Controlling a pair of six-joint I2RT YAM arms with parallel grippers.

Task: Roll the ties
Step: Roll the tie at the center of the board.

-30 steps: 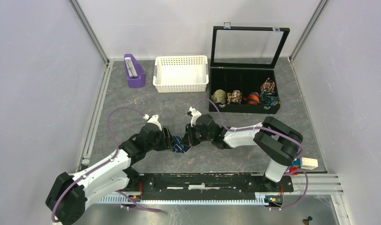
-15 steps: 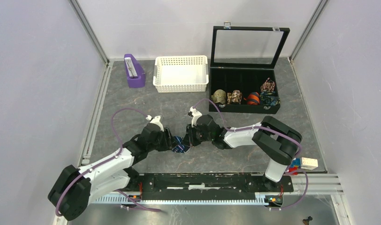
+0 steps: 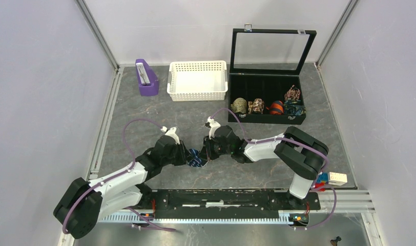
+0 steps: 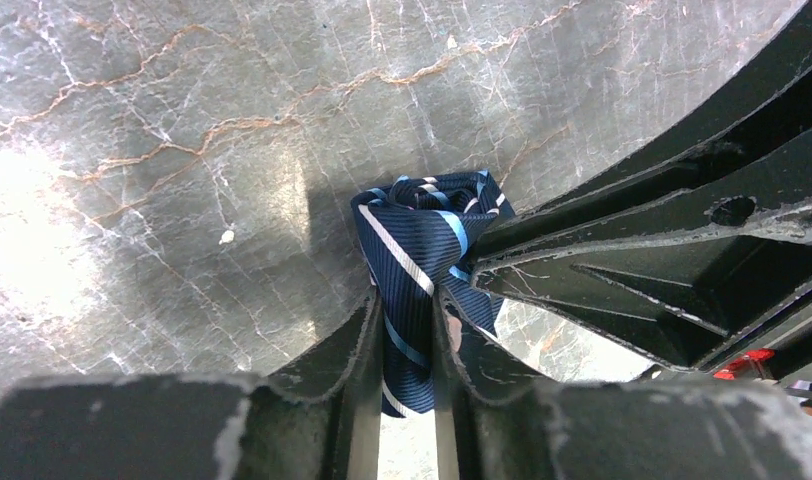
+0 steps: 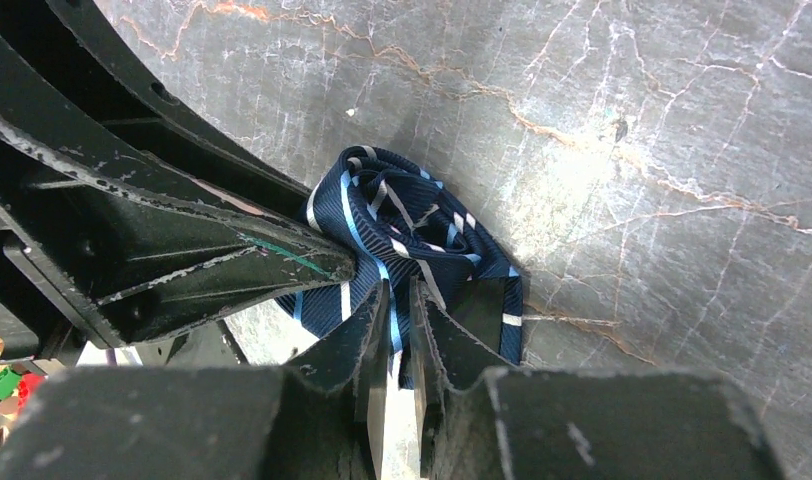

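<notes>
Tie [image 4: 414, 245]: woven cloth with a fine ribbed weave and a faint sheen. You'll see the table [image 4: 162, 150] as a glossy, marble-veined surface with glare patches. Left gripper [image 4: 407, 315] and right gripper [image 5: 394, 300]: matt black, edges scuffed pale. Basket [image 3: 197, 80]: white perforated plastic.

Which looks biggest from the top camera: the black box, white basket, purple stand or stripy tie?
From biggest to smallest:
1. black box, with its lid up
2. white basket
3. purple stand
4. stripy tie, a small bunch that is partly hidden
</notes>
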